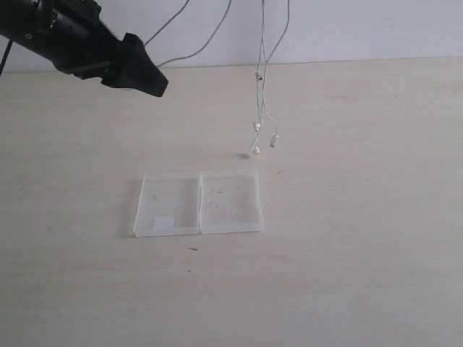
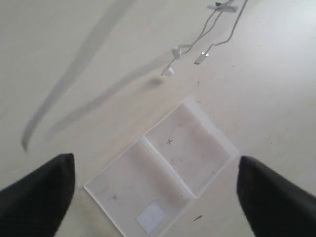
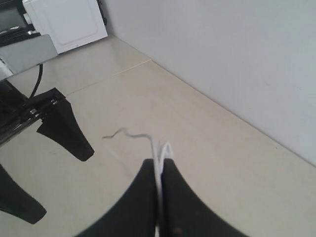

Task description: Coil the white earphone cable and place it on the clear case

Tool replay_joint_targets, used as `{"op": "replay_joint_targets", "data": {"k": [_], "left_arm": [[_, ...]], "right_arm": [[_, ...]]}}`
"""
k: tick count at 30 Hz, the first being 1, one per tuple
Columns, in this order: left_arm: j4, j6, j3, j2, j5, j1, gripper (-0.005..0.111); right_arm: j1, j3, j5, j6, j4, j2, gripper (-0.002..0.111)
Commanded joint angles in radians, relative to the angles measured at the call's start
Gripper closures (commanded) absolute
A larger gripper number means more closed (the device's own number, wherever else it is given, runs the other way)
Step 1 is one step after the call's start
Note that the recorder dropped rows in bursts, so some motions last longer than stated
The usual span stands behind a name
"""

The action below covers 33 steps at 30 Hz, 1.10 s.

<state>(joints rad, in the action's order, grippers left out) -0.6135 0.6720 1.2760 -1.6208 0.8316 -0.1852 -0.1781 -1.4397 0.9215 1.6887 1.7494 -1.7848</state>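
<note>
Left pincer (image 2: 155, 159): spread wide, empty, above flat translucent two-half plastic case (image 1: 230, 206) | Right pincer (image 3: 159, 165): pinched shut on thin white earphone cable (image 1: 261, 101) | Cable: hangs from right pincer, earbuds (image 1: 255, 149) dangling just behind case, seemingly clear of the table (image 1: 362, 253)

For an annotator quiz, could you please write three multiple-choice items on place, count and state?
1. Which half of the clear case bears the white label, in the exterior view? A. left B. right C. neither
2. How many halves has the case? A. one B. two C. three
3. The right gripper is: A. open, empty B. shut on the white earphone cable C. shut on the case
Key: 1 A, the label lies in the left half. 2 B, two halves lie side by side. 3 B, its jaws pinch the cable.
</note>
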Motion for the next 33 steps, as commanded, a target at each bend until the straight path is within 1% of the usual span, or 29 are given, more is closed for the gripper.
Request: {"op": "replay_joint_targets", "data": {"k": [1,8,12,15,21,24,28,33], "left_arm": [[-0.036,0.007,-0.002,0.004,-0.023,0.001,0.014],[-0.076,0.018,-0.002,0.039,-0.018,0.001,0.014],[-0.142,0.133,-0.002,0.078,-0.028,0.001,0.014],[-0.188,0.239,-0.002,0.088,-0.037,0.001,0.014],[-0.330,0.424,-0.016,0.088,-0.043,0.001,0.014],[-0.371,0.457,-0.016,0.088,-0.047,0.001,0.018],[-0.384,0.502,-0.016,0.085,-0.051,0.001,0.029],[-0.410,0.598,-0.016,0.056,-0.045,0.001,0.027]], "right_arm": [[0.004,-0.008,-0.009,0.008,-0.005,0.006,0.108],[0.004,-0.008,-0.015,0.007,-0.005,0.006,0.108],[0.004,-0.008,-0.013,0.007,-0.005,0.006,0.108],[0.004,-0.026,-0.008,0.053,-0.005,0.008,0.108],[0.004,-0.033,0.026,0.075,-0.005,0.047,0.108],[0.004,-0.033,0.024,0.094,-0.005,0.067,0.108],[0.004,-0.033,0.039,0.102,-0.005,0.086,0.108],[0.004,-0.033,0.152,0.111,-0.005,0.086,0.108]]}}
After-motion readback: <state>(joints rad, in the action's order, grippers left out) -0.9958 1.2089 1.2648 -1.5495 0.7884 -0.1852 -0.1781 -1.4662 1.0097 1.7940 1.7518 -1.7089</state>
